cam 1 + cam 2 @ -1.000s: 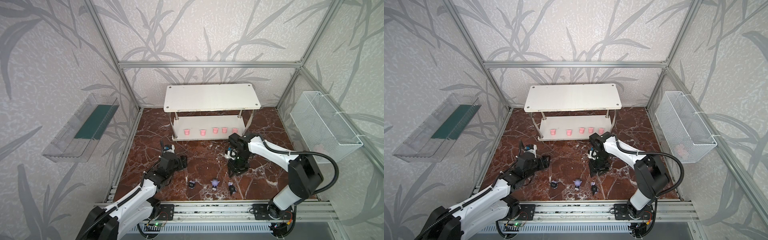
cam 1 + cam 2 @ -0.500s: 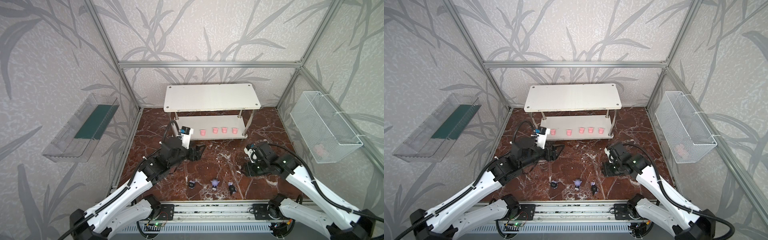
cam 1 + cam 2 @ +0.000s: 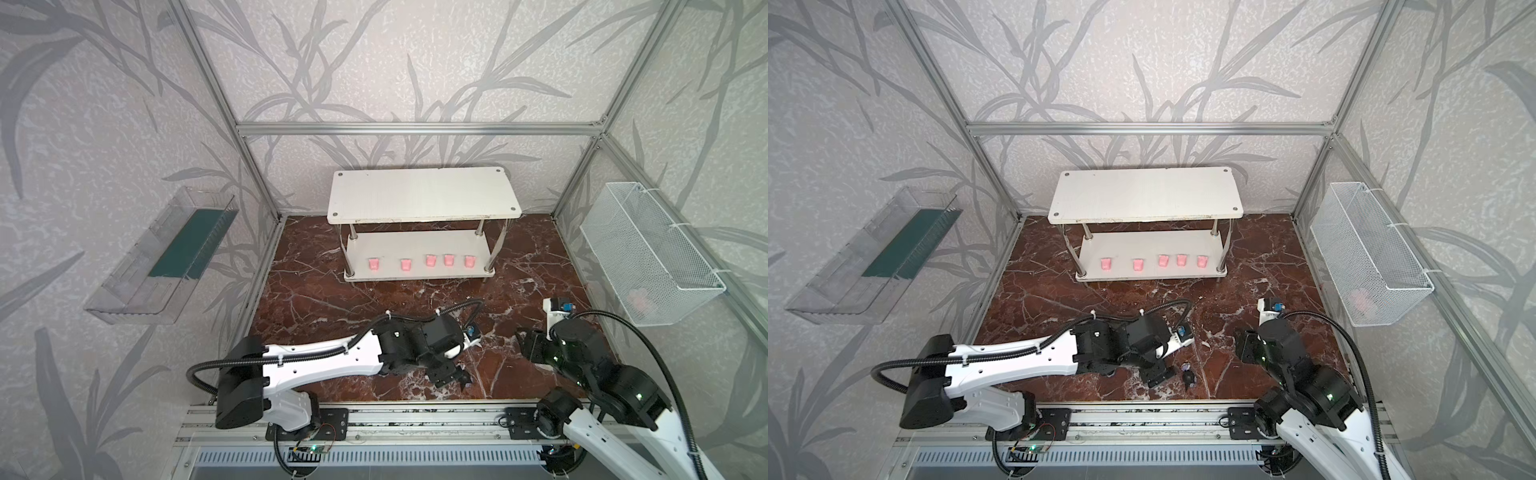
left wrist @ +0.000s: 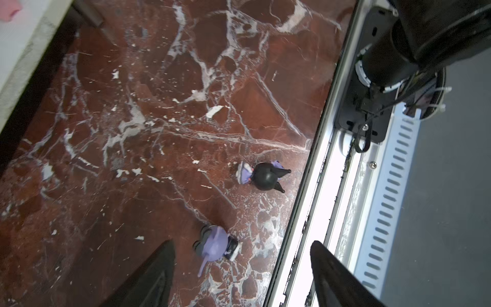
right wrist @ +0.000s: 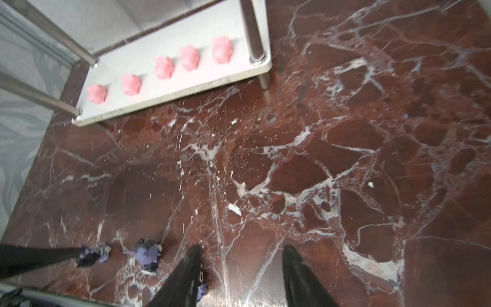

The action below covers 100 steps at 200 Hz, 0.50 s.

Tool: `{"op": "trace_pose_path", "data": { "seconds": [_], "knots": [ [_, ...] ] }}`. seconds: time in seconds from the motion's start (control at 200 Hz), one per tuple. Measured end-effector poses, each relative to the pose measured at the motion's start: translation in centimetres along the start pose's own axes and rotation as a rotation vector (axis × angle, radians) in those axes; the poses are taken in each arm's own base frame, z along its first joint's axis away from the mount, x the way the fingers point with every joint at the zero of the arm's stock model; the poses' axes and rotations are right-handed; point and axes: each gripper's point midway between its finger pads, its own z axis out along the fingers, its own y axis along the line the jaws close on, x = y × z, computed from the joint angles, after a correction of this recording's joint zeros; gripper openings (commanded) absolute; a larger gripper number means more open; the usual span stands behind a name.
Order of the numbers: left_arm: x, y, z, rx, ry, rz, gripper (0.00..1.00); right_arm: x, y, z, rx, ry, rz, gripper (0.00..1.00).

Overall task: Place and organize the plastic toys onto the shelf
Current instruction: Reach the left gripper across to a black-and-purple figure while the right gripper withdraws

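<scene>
Left pincer (image 4: 241, 243) spread above red marble tabletop (image 3: 374, 299), leaf-patterned walls (image 3: 415, 83), aluminium frame (image 3: 415, 129)

A: Five pink piglets (image 5: 163, 67) in a row, well ahead of the right pincer (image 5: 241, 249)!
B: And near it, one lilac figurine (image 5: 147, 253) plus two black-and-lilac figurines (image 4: 263, 176), so three! One shelf (image 3: 424, 199), two tiers.

piglets (image 3: 431, 260): on shelf (image 3: 424, 199) lower tier; figurines (image 4: 212, 245): on floor (image 3: 332, 299) before shelf
</scene>
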Motion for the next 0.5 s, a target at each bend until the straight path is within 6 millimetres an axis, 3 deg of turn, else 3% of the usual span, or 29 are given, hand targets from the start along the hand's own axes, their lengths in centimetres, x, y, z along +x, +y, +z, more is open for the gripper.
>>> {"op": "trace_pose_path", "data": {
  "seconds": [0.2,0.5],
  "knots": [
    [1.7,-2.6,3.2,0.013,0.128,0.152,0.83,0.0,-1.9,-1.0,0.027,-0.086,0.059,0.57],
    [1.7,-1.5,5.6,-0.062,0.189,0.229,0.84,0.4,-2.1,-0.4,0.044,-0.069,0.056,0.57]
  ]
}}
